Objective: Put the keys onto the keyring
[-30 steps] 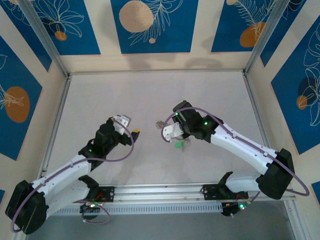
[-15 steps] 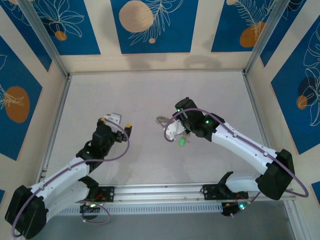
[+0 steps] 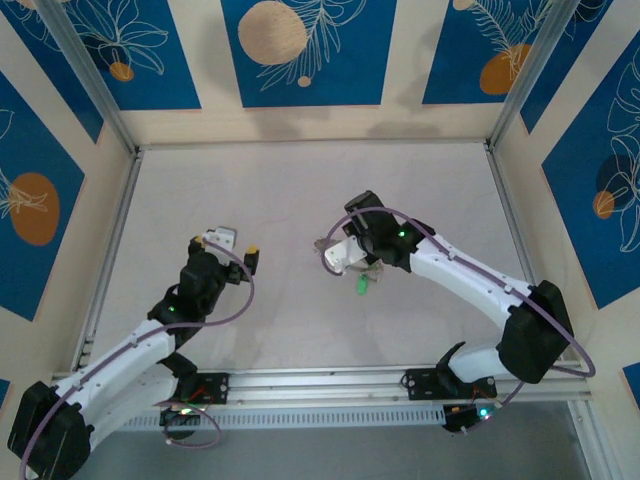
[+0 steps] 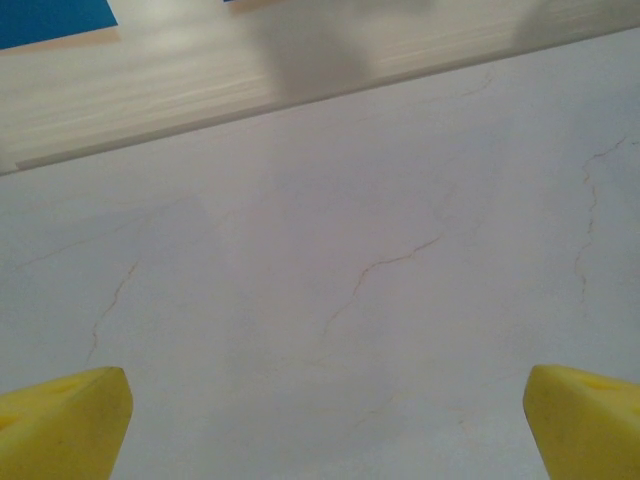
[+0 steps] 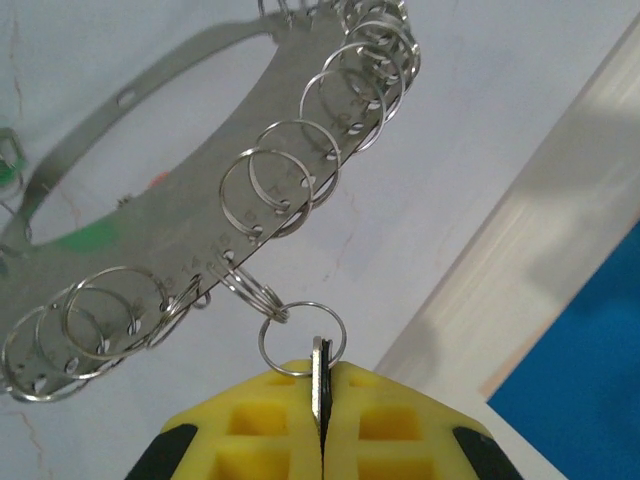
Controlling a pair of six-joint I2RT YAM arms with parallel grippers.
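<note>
Many small rings [image 5: 300,170] crowding keyring [image 5: 190,225], key [image 5: 319,352] pinched in right end effector [image 5: 322,385]

The left gripper [image 4: 325,430] hung over the pale table [image 4: 300,200], its yellow fingertips [image 4: 60,425] spread wide into the bottom corners, with fine cracks [image 4: 385,265] running across the surface toward a light wooden wall [image 4: 200,80] topped by a blue panel [image 4: 50,15].

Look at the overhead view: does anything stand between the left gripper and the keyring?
Nothing visible does. Only bare table separates the open left gripper from the keyring, which is linked by small rings to a thin metal piece clamped in the shut right gripper.
</note>
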